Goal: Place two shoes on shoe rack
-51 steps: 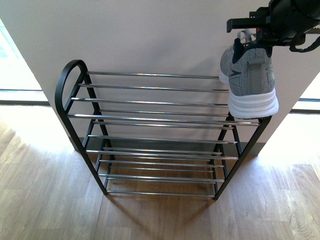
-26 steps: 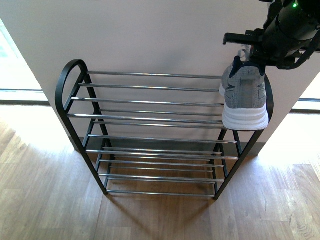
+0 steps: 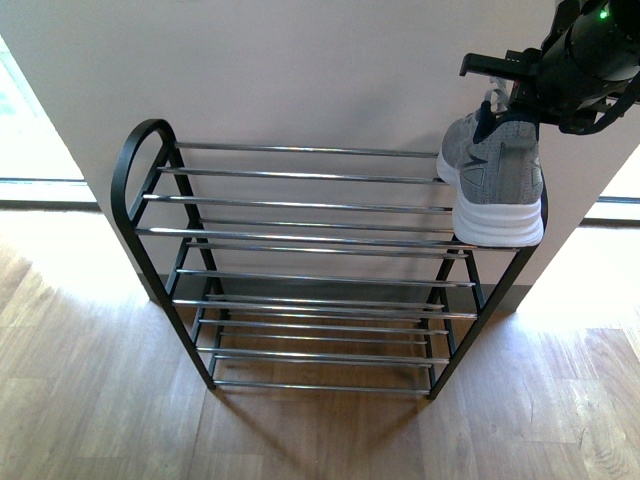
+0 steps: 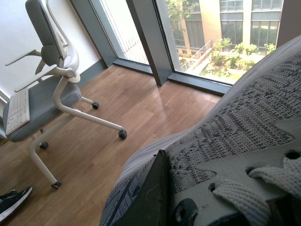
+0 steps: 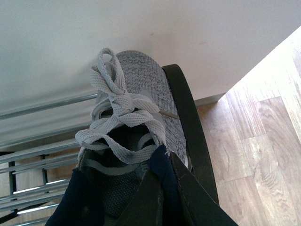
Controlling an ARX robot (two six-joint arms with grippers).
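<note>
One grey shoe (image 3: pixel 495 180) at the right end of the shoe rack (image 3: pixel 300 235), over the top bars, toe to the wall. Hard to tell if touching the bars yet. Pinched at the dark heel collar by the right gripper (image 5: pixel 162 172), nearly closed on it. Looks light and soft on top, stiff at the white sole; best held by the collar. Second shoe (image 4: pixel 235 136) up close at the left gripper (image 4: pixel 162 188), seemingly held there. Only one finger in view, toe cut off.

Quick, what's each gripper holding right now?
Left gripper: closed on the other sneaker.
Right gripper: closed on the collar of the sneaker at the shoe rack.
</note>
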